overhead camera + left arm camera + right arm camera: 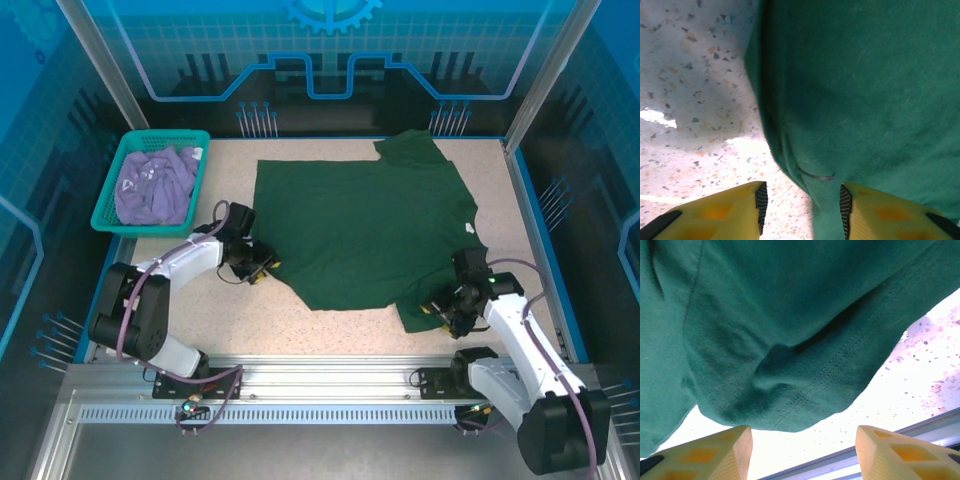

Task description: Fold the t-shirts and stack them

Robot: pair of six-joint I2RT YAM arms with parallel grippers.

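Note:
A dark green t-shirt (365, 230) lies spread flat on the speckled table, one sleeve at the far right and one at the near right. My left gripper (262, 268) sits low at the shirt's left edge. In the left wrist view a fold of that green edge (830, 210) runs between the jaws of the left gripper (801, 205), against the right pad (845, 207), with a gap to the left pad. My right gripper (440, 310) is at the near right sleeve. Its yellow fingers (715, 455) stand wide apart in front of the sleeve hem (805, 400), and the right gripper (802, 450) holds nothing. A lavender t-shirt (155, 185) lies crumpled in the basket.
A teal mesh basket (165, 135) stands at the far left corner of the table. Bare speckled tabletop (330, 335) lies between the shirt's near edge and the metal rail (330, 375) in front of the arm bases. Blue walls enclose the table.

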